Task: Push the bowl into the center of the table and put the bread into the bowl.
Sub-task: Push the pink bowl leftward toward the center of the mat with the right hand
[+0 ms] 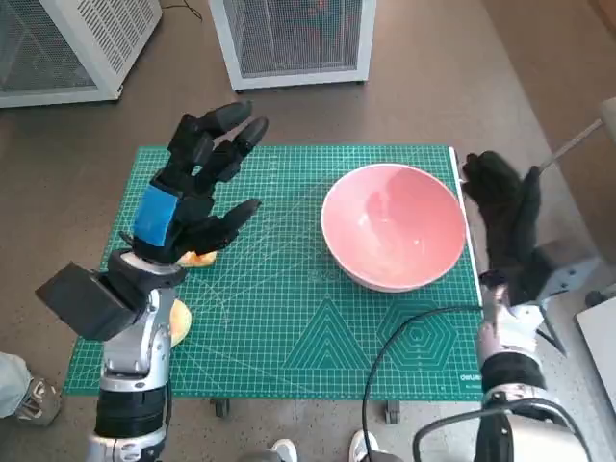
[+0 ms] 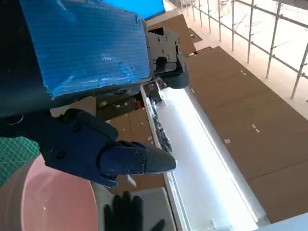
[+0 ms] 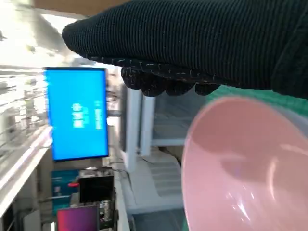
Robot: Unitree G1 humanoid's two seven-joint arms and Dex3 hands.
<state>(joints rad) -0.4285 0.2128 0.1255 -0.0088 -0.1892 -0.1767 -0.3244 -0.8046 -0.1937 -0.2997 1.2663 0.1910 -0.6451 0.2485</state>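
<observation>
The pink bowl (image 1: 394, 226) sits on the green mat (image 1: 289, 318) right of its middle, not yet centred. The bread (image 1: 197, 257) lies left of the bowl, under the left hand (image 1: 192, 197), which hovers spread and empty. The right hand (image 1: 505, 217), just right of the bowl's rim, holds nothing; whether it touches is unclear.

Bowl on the mat's right half, bread at its left edge.

The bowl (image 1: 394, 226) sits on the mat (image 1: 289, 318) at 3 o'clock from its middle. The right hand (image 1: 505, 212) stands just beside the bowl at its 3 o'clock. The bread (image 1: 199, 257) lies at 9 o'clock, under the left hand (image 1: 192, 197), well apart from the bowl.
</observation>
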